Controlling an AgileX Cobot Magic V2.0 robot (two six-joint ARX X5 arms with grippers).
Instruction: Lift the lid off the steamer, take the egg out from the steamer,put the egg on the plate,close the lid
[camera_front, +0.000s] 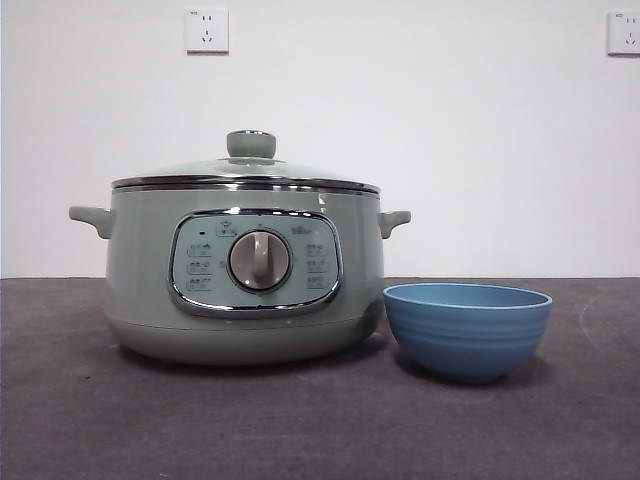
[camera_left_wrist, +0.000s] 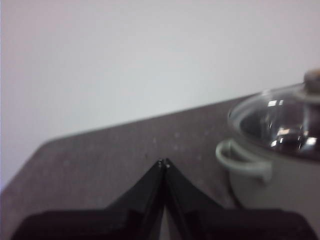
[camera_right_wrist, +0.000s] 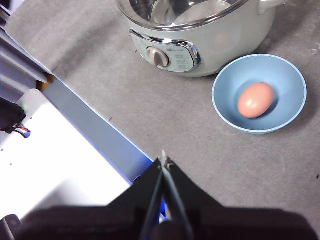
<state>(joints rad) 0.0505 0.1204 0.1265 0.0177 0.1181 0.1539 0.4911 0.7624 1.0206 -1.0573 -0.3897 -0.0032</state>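
Probably a lab: bare white wall, sockets, grey-covered table.

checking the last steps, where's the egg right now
The egg lies in the blue bowl, seen in the right wrist view; the bowl stands on the table just beside the steamer, whose lid is on.

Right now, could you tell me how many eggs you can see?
1: the egg lies in the plate, beside the steamer. The lid is on, so others inside could be hidden.
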